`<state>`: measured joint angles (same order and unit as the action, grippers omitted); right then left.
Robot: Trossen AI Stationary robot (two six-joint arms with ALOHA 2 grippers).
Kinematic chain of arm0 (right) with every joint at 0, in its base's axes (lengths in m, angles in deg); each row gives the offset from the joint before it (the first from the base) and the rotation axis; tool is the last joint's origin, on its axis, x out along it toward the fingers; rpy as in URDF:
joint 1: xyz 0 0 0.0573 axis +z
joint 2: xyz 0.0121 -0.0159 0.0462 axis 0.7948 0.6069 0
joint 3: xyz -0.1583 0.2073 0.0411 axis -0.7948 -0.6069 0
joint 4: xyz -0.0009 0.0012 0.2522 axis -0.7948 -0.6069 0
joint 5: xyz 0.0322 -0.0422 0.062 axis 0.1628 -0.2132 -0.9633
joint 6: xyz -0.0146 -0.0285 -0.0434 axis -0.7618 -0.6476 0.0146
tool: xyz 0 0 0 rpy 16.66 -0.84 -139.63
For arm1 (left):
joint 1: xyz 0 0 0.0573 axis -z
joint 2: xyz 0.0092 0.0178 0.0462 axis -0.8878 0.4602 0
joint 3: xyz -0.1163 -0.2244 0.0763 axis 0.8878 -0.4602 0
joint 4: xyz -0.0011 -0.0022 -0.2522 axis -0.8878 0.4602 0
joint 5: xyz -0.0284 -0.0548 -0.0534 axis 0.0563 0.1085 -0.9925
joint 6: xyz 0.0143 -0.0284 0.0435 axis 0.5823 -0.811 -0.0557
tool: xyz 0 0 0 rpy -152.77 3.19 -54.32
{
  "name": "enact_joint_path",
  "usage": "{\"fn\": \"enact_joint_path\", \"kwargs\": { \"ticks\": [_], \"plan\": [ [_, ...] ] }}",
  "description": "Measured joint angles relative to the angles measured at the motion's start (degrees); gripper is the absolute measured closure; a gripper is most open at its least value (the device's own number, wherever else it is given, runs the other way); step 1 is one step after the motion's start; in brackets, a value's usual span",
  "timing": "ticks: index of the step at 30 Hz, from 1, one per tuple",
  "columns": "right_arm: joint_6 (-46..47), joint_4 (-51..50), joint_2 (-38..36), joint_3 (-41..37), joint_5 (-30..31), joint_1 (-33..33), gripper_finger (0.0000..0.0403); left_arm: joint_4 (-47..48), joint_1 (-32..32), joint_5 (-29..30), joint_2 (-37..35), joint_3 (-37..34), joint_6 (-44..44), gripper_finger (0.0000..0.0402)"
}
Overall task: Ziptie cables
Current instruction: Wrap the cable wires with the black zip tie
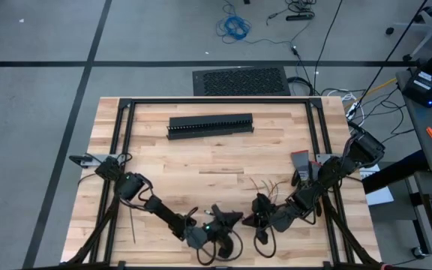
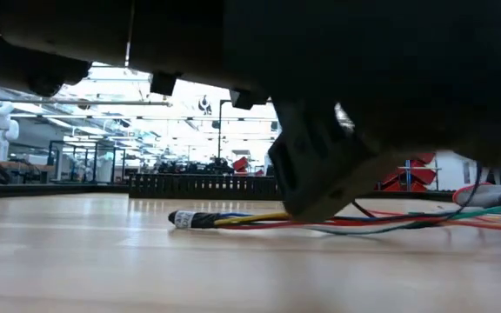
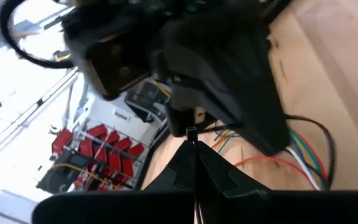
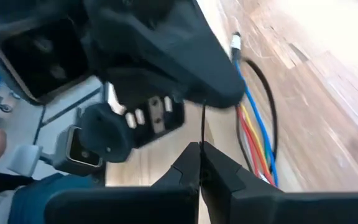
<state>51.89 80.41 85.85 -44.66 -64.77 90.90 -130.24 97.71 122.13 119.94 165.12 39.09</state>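
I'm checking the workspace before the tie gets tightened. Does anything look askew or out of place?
Nothing looks damaged or spilled. The cables lie loose on the wooden table, their coloured ends splayed rather than gathered. Both end effectors, left and right, are shut on a thin dark ziptie near the front edge.

Overhead looks straight down, low looks level across the table (image 1: 201, 161), wrists close; all share it.

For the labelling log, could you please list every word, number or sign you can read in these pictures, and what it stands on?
No text can be read in any view.
White tag on the cables: too small to read.
Red shapes in the room behind the table: too blurred to read.
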Motion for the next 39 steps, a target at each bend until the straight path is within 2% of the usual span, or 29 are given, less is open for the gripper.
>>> {"fn": "enact_joint_path", "kwargs": {
  "ticks": [30,33,39],
  "plan": [
    [0.19,1.89,1.6,0.0,-2.55,0.11,0.0403,0.6,-0.59,-0.62,0.0,0.0,-1.34,0.0401],
    [0.17,2.82,2.66,0.0,-2.45,0.11,0.0403,0.45,-0.61,-0.98,0.0,0.0,-4.17,0.0401],
    [-5.66,6.0,2.71,-0.02,-1.69,1.18,0.0403,-1.05,-0.48,-6.44,0.0,-1.12,-12.1,0.0402]
  ]
}}
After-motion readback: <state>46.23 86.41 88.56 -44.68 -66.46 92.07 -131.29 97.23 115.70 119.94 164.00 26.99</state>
